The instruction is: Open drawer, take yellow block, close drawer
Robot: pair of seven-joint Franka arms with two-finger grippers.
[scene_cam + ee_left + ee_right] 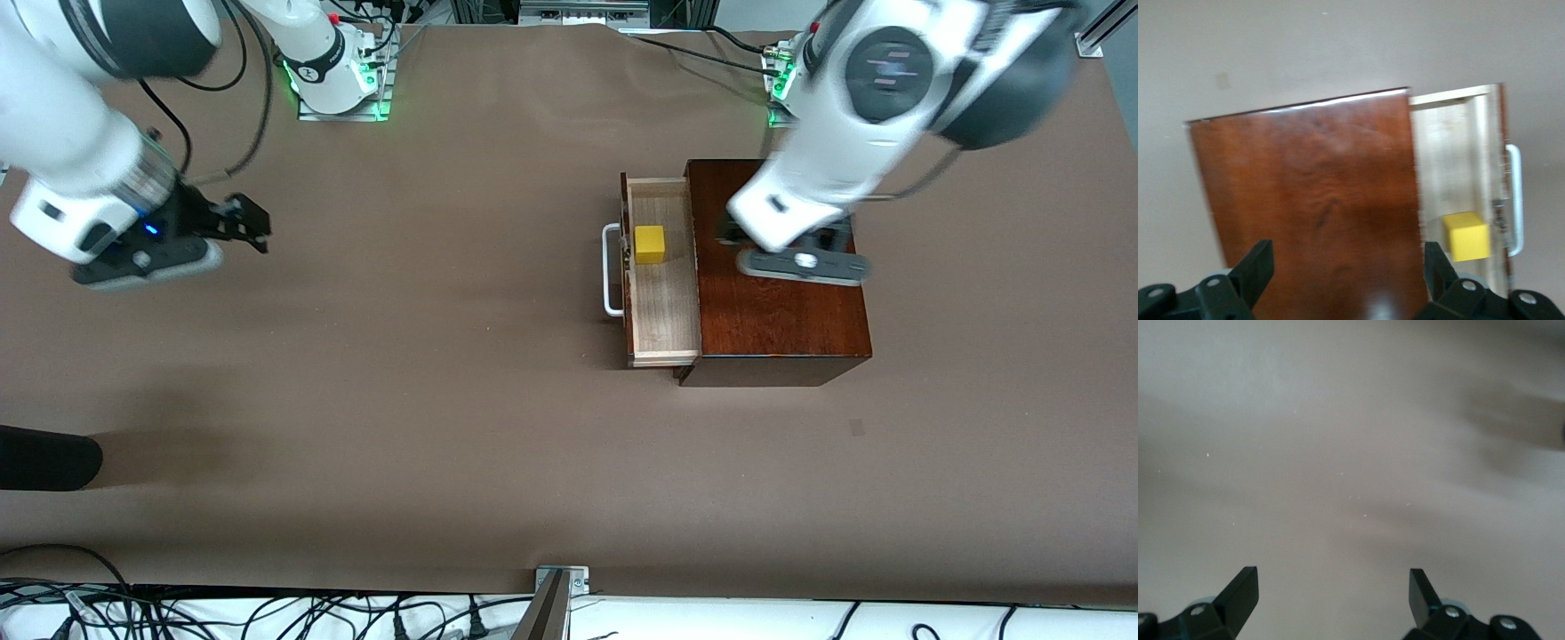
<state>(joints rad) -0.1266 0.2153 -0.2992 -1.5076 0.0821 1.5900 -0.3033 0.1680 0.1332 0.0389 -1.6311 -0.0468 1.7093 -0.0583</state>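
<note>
While the drawer [662, 284] sits pulled out of the wooden box [782, 293], the yellow block [650, 244] lies inside it, close to the front panel with the white handle [611, 271]. Left gripper [1345, 267] hangs over the box top – fingers wide, empty. Right gripper [253, 222] waits over bare table [400, 400] at its own end – wide open too.

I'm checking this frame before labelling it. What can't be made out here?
- Front view: the left gripper over the wooden box is motion-blurred, and its arm hides the fingers.
- Front view: the drawer front is seen edge-on; only the handle shows.
- The yellow block's underside is hidden.
- Right wrist view: the right gripper sees only table.
</note>
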